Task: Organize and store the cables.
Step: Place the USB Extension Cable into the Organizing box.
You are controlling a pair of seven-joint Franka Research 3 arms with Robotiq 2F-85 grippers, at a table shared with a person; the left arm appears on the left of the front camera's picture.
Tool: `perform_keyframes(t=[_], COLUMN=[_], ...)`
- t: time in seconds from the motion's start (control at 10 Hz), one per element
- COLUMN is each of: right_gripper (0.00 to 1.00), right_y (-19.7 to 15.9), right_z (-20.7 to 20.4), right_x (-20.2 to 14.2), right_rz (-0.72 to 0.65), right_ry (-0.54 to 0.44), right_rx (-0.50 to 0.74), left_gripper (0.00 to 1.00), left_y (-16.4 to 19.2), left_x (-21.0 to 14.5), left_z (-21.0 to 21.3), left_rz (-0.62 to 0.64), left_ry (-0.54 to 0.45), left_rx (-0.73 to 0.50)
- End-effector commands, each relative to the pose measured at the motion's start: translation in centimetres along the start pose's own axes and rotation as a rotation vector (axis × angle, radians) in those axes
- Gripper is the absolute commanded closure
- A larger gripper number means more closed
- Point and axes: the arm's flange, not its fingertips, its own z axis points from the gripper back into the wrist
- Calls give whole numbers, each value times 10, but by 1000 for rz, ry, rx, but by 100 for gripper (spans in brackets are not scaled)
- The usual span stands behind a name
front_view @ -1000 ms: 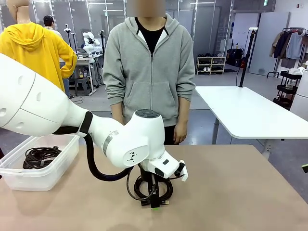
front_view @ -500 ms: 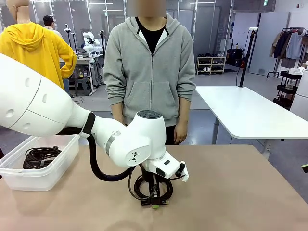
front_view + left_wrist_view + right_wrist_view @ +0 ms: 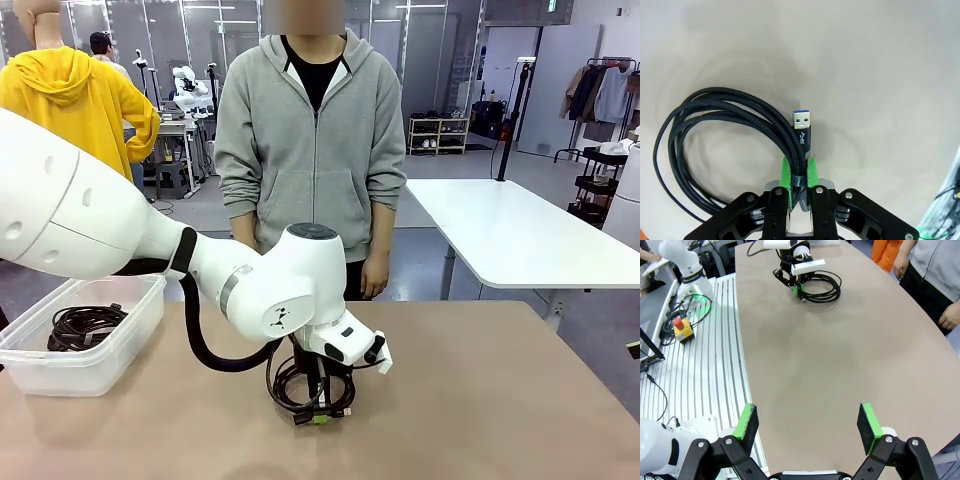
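Observation:
A coiled black cable (image 3: 283, 385) sits at the middle of the tan table (image 3: 480, 400), and my left gripper (image 3: 320, 412) is shut on it from above. In the left wrist view the green pads (image 3: 785, 172) pinch the bundled strands of that cable (image 3: 715, 107) just below its USB plug (image 3: 801, 126). More coiled cables (image 3: 85, 325) lie in a clear plastic bin (image 3: 60, 375) at the table's left edge. My right gripper (image 3: 807, 425) hovers open and empty over bare table, far from the left gripper (image 3: 797, 287) and its cable (image 3: 824, 287).
A person in a grey hoodie (image 3: 310, 150) stands at the far side, hands down by the table edge; both hands show in the right wrist view. A ridged metal base with a red stop button (image 3: 679, 325) borders the table.
My left gripper's fingers have closed on the cable bundle. The gripper and the coil have not risen off the table. The right arm has not moved.

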Motion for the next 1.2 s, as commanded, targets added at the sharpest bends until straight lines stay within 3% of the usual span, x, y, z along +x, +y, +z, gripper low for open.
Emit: perform_keyframes(t=[0.0,0.3,0.6,0.8,1.1], right_gripper=[0,0,0,0,0], right_y=[0,0,0,0,0], right_z=[0,0,0,0,0], right_x=[1,1,1,1,1], right_rz=[1,1,1,1,1], right_ry=[-14,-14,-14,-14,-14], right_rx=[-4,-4,-4,-4,-4], left_gripper=[100,100,100,100,100], left_y=[-6,-3,8,17,25], left_x=[-9,-51,-110,-171,-282], left_z=[46,131,163,173,187], left_rz=[-38,-152,-205,-228,-154], left_ry=[-13,55,56,77,74], left_rx=[-19,22,52,48,88])
